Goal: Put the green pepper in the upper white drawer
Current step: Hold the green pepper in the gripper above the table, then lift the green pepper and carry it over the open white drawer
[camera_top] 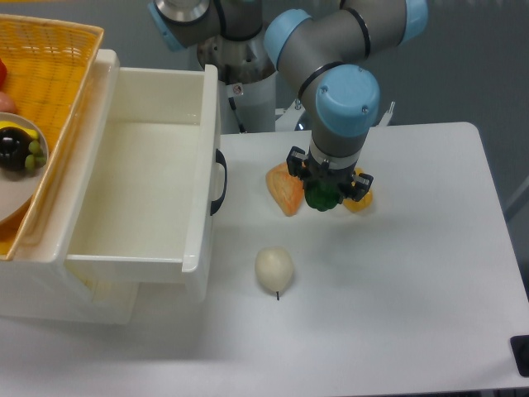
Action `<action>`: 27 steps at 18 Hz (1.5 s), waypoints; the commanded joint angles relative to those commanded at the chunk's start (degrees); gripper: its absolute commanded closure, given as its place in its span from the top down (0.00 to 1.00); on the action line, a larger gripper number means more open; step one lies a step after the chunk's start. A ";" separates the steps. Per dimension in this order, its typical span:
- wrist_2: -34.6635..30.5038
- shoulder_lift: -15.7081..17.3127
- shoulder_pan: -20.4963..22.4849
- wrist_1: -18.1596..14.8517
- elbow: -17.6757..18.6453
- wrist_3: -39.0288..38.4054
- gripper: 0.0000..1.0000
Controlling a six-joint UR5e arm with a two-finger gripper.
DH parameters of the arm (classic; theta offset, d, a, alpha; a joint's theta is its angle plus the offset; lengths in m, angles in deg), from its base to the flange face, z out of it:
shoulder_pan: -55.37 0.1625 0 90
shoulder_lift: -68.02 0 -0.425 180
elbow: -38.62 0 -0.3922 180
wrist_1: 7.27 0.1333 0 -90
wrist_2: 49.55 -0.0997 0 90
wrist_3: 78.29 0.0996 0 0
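The green pepper (321, 198) is a small dark-green lobed shape seen from above at the table's middle, mostly covered by my gripper (324, 195), which is shut on it from above. Only its lower edge shows beneath the black fingers. The upper white drawer (198, 165) stands pulled open at the left, deep and empty, with a black curved handle (219, 180) on its front facing the pepper. The gripper is well to the right of the drawer's front.
An orange wedge-shaped piece (283, 190) lies just left of the gripper and a yellow pepper (360, 198) just right of it. A cream-coloured onion-like piece (274, 269) sits nearer the front. A yellow woven basket (45, 74) with a plate rests on the far left.
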 joint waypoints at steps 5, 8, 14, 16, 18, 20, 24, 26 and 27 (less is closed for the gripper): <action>6.16 5.79 1.40 -0.97 0.00 -8.60 0.41; 8.71 9.05 1.50 -4.38 -0.17 -12.21 0.41; 12.76 13.27 -0.87 -5.10 -0.26 -20.12 0.41; 13.11 14.24 -2.54 -5.01 -0.26 -22.24 0.41; 13.11 14.77 -3.07 -5.19 -0.26 -22.68 0.41; 13.81 15.74 -4.48 -5.01 -0.35 -23.74 0.41; 14.51 16.44 -7.64 -4.84 -0.53 -28.91 0.41; 15.83 16.53 -8.78 -4.83 -0.79 -30.68 0.41; 16.62 16.53 -8.88 -4.75 -0.88 -31.81 0.43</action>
